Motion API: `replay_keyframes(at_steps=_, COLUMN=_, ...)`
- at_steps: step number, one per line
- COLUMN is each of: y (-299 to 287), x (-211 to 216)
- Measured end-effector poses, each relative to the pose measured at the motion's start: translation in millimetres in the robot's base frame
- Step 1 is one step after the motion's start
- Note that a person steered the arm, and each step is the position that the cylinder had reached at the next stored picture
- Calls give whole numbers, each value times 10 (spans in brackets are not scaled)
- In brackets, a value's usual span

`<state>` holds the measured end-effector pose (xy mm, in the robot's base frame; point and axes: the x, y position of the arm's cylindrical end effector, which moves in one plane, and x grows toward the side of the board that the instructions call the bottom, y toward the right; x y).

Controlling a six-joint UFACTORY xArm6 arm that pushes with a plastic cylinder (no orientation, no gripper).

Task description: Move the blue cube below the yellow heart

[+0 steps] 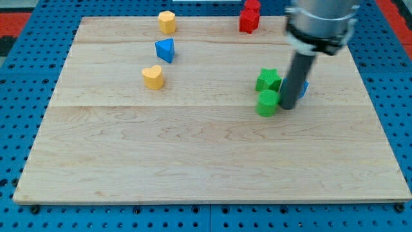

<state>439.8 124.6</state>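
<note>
My tip (288, 107) sits on the table (193, 161) right of centre — touching the right side of a green cylinder (266, 103), green star (268, 80) just beyond it. The tool is a plain rod, no jaws, holding nothing. Blue cube (303, 89) is mostly hidden behind the rod, peeking out right. Yellow heart (153, 77) is well apart, far left — blue wedge-like block (165, 49) beyond it.

A pale wooden board (193, 154) of joined planks fills most of what I see, evenly lit with faint shadows. Around it lies a blue perforated surface (19, 129), and red perforated patches (19, 16) show at the far left and far right corners.
</note>
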Motion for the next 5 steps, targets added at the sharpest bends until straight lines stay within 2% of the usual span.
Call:
replay_keyframes(at_steps=1, y=1027, x=-61)
replay_keyframes(at_steps=2, y=1427, x=-32)
replay_keyframes(at_steps=3, y=997, x=-265)
replay_keyframes(at_steps=5, y=20, x=-422)
